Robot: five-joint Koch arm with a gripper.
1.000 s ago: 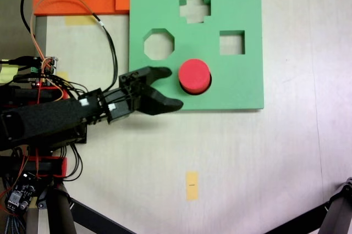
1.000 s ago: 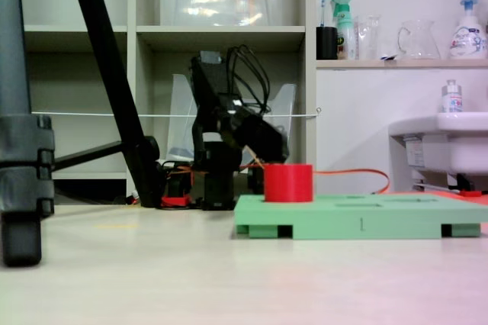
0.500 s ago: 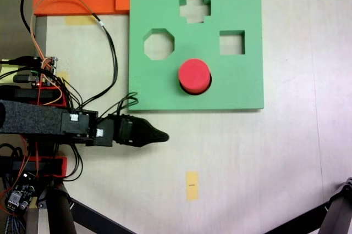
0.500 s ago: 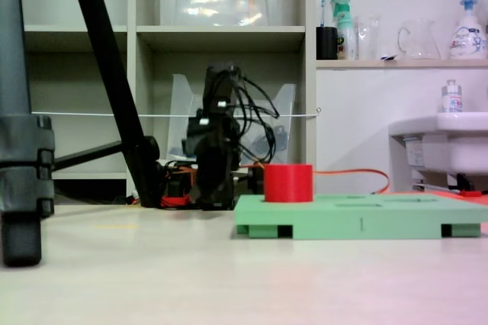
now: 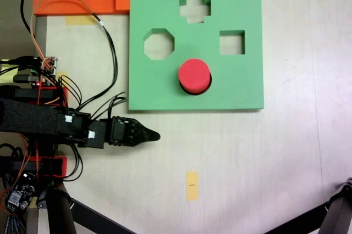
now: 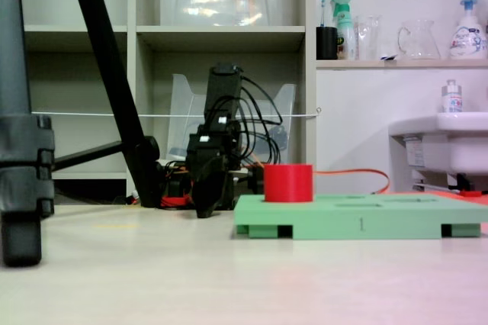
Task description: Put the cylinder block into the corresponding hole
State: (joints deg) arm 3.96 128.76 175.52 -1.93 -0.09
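The claw (image 5: 155,135) has drawn back from the board (image 5: 242,88): a second ago it was spread wide just beside the block (image 5: 194,76), and now it lies off the board, below its lower left corner in the top-down fixed view, low over the desk (image 5: 247,162). Over the last half second it slid only a little further from the board. Its jaws come to a single dark point there, one behind the other, and the low fixed view shows the claw (image 6: 203,210) only as a dark mass left of the board, so I cannot tell whether they are together.

The block has not moved. It sits in the round hole (image 5: 190,92), nearer the board's lower edge, its top standing proud of the board (image 6: 358,222) in the low view. The placing looks done, and the arm seems to be retiring.
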